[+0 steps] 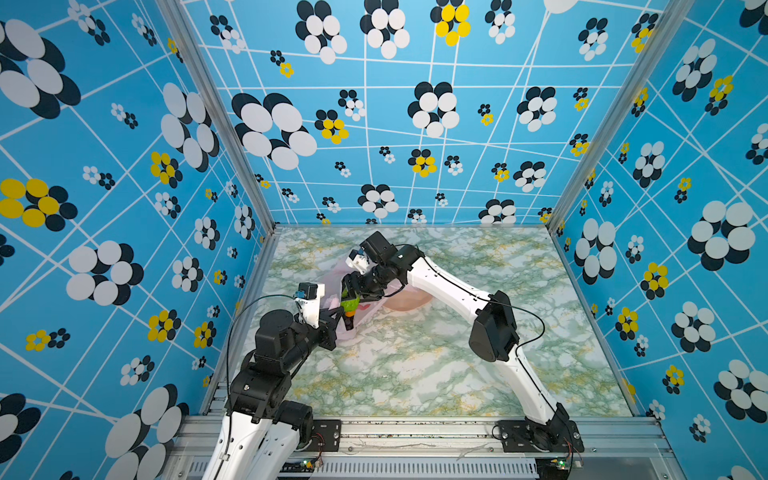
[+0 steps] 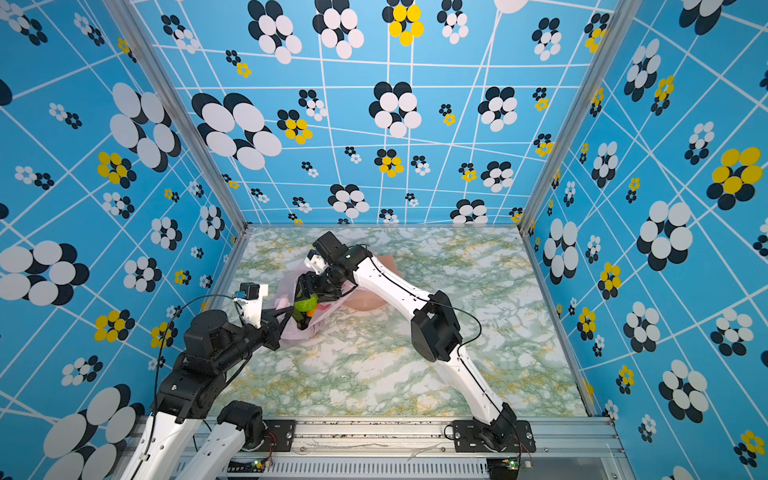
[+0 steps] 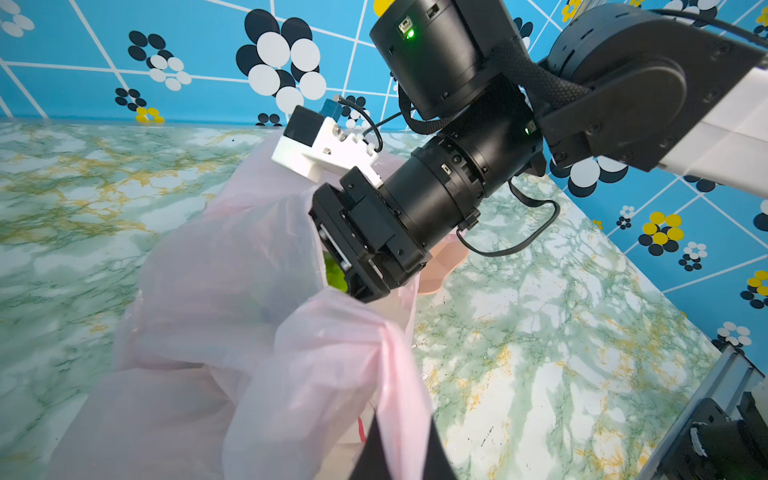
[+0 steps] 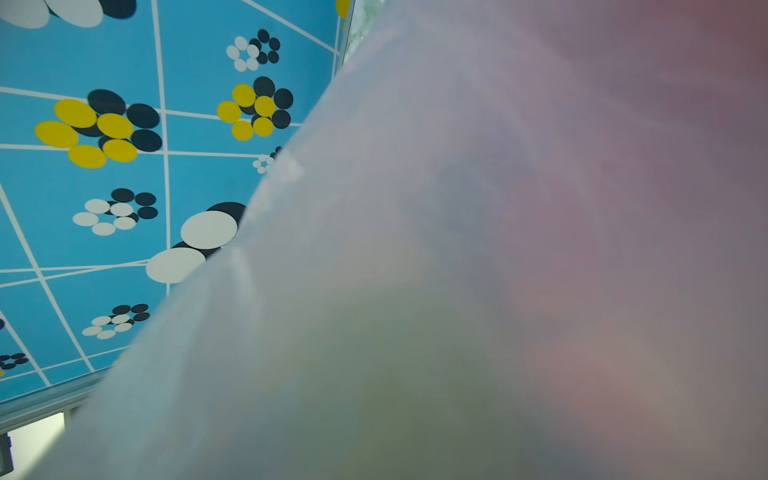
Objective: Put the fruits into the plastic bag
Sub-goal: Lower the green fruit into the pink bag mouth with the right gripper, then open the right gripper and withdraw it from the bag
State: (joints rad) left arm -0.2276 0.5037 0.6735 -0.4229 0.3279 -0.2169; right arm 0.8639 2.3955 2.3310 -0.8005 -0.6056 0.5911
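Clenching the left end effector [image 2: 284, 321] tight on the plastic bag [image 3: 237, 291] rim, near the table [image 1: 415, 365] left edge. Reaching the right end effector [image 2: 309, 293] into the bag's mouth, grasping the bumpy green fruit [image 2: 306, 303] above an orange-red fruit [image 1: 350, 314]. Overhanging a peach bowl [image 1: 405, 305] just right of the bag.

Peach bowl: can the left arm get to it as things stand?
Probably not. The left gripper is shut on the plastic bag's edge, and the bag and the right arm lie between it and the peach bowl, which the right arm partly covers.
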